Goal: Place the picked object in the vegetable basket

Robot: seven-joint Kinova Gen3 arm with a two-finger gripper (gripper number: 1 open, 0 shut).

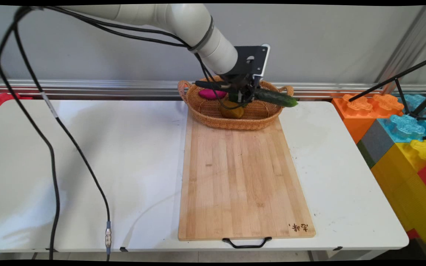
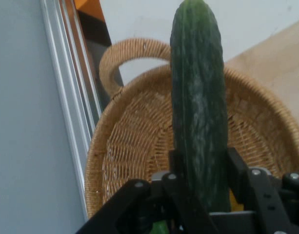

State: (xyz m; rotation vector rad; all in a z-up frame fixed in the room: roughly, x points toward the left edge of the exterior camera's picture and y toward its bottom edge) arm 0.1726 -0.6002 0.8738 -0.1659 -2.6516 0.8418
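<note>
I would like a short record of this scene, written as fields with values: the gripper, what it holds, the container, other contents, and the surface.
gripper: gripper above the wicker basket, fingers shut on the cucumber
held thing: cucumber, dark green, lying roughly level, its free end past the basket's right rim
container: wicker basket with two handles, at the far end of the cutting board
other contents: a magenta item and a yellow-brown item, kinds unclear
surface: wooden cutting board with a black handle, on the white table
</note>
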